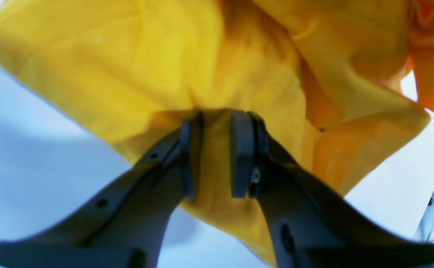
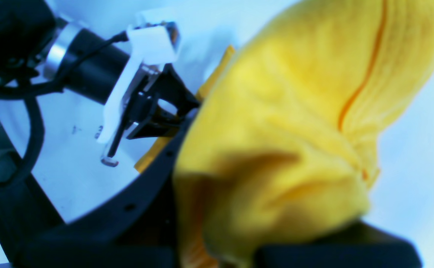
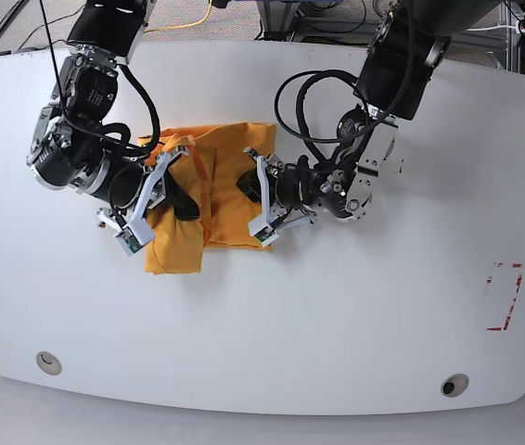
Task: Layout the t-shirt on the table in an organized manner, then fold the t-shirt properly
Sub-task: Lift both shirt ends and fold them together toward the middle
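T-shirt [image 3: 209, 195]: orange-yellow cotton, bunched and creased, lying on the table between the two grippers, with one lobe hanging past the right gripper toward the table's near edge.

Left gripper [image 1: 212, 156]: dark jaws pinching a fold of the t-shirt; cloth fills the gap between the pads and spreads beyond the fingertips. Its arm reaches down from the far table edge and bends sideways, wrist low over the cloth, a black cable looped above.

Right gripper [image 3: 181, 199]: pressed together with t-shirt fabric bunched over it; in the wrist view the fabric covers the jaws. Its arm descends from the far corner, wrist angled toward the opposite gripper, which shows just beyond the cloth.

Table [image 3: 337, 306]: white, smooth, curved edges. Two round grey grommets [image 3: 454, 385] sit near the front edge; a red tape outline [image 3: 505, 297] lies well beyond the left gripper.

Beyond the table: cables and grey floor.
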You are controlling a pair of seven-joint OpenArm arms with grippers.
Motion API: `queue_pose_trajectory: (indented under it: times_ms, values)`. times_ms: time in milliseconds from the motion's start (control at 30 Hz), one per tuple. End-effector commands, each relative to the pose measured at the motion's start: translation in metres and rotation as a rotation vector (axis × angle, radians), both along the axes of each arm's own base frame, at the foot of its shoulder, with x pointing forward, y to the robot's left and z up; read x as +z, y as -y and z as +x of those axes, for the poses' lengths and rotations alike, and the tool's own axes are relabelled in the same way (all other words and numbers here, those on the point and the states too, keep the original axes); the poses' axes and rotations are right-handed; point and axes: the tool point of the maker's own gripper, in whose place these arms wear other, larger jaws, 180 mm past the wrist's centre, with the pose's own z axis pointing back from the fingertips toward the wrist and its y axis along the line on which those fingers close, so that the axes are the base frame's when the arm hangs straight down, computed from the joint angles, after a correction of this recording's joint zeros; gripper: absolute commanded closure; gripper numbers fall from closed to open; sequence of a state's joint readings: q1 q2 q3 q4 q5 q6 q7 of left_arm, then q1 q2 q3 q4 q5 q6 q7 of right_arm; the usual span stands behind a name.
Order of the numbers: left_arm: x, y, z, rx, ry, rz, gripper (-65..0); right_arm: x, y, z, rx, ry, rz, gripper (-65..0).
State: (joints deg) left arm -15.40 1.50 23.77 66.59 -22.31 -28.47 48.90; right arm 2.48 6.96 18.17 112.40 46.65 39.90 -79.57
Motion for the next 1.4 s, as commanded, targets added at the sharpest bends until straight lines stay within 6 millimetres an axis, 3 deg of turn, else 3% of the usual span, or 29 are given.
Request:
queue_pose_trajectory:
  times_ms: [0,100,333,400,567,833,1233,1367]
  values:
    - [-0.019,-0.014,-0.014,-0.029,-0.051,0.119,-12.1,0.010,-0.008,0.006,0.018,0.044,0.000,-2.2]
    - [-0.019,-0.014,-0.014,-0.029,-0.051,0.119,-12.1,0.003,-0.013,0.005,0.036,0.032,-0.040,-6.2]
    - [-0.019,-0.014,-0.013,-0.028,-0.051,0.117,-12.1,-0.004,-0.022,0.002,0.073,0.020,-0.084,-29.6]
    - [-0.018,-0.013,-0.013,-0.029,-0.050,0.116,-12.1,0.000,-0.026,0.006,0.083,0.034,-0.082,-36.3]
    - [-0.018,-0.010,-0.014,-0.031,-0.052,0.109,-12.1,0.007,-0.043,0.008,0.099,0.049,-0.041,-45.5]
    - [-0.015,-0.008,-0.013,-0.030,-0.047,0.102,-12.1,0.015,-0.067,0.009,0.153,0.071,-0.016,-46.8]
    - [-0.014,-0.008,-0.011,-0.025,-0.044,0.099,-12.1,0.031,-0.055,0.026,0.127,0.125,-0.034,-46.8]
    - [-0.013,-0.008,-0.010,-0.025,-0.041,0.095,-12.1,0.044,-0.065,0.036,0.128,0.162,-0.019,-46.8]
